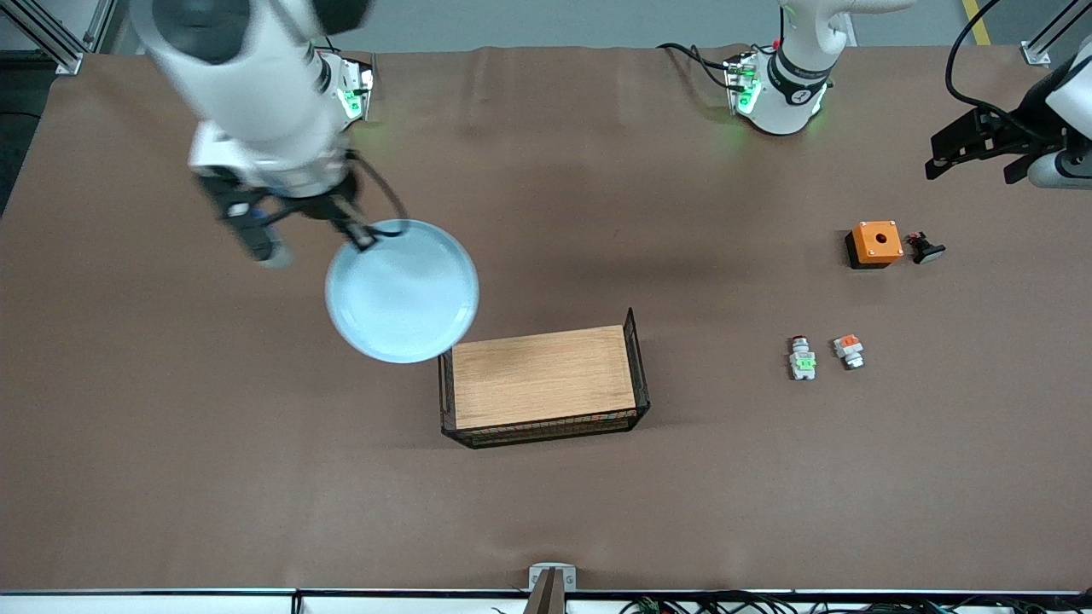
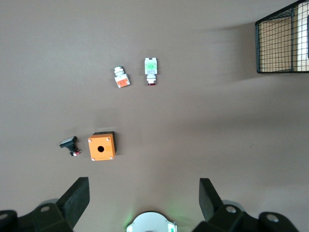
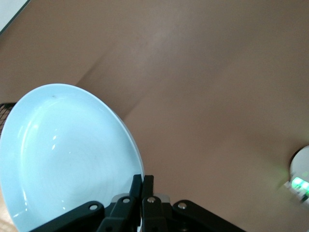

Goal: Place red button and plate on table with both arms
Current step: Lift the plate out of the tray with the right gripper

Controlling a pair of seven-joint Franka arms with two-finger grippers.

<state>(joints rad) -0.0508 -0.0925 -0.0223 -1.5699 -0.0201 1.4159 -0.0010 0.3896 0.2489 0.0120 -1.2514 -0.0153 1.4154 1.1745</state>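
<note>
Right hand (image 1: 363,234) is clamped on the rim of the plate (image 1: 401,290), holding it in the air over the counter (image 1: 171,443) beside the wooden board (image 1: 542,375) with wire sides, which sits mid-counter. Left hand (image 1: 977,153) hovers near the counter's edge at the left arm's end, fingers (image 2: 75,198) spread wide, holding nothing. Red button (image 1: 801,358) lies on the brown sheet toward that end, just beside the orange-block part (image 1: 850,350). Orange box (image 1: 876,243) and black button piece (image 1: 925,248) sit closer to the base edge.
</note>
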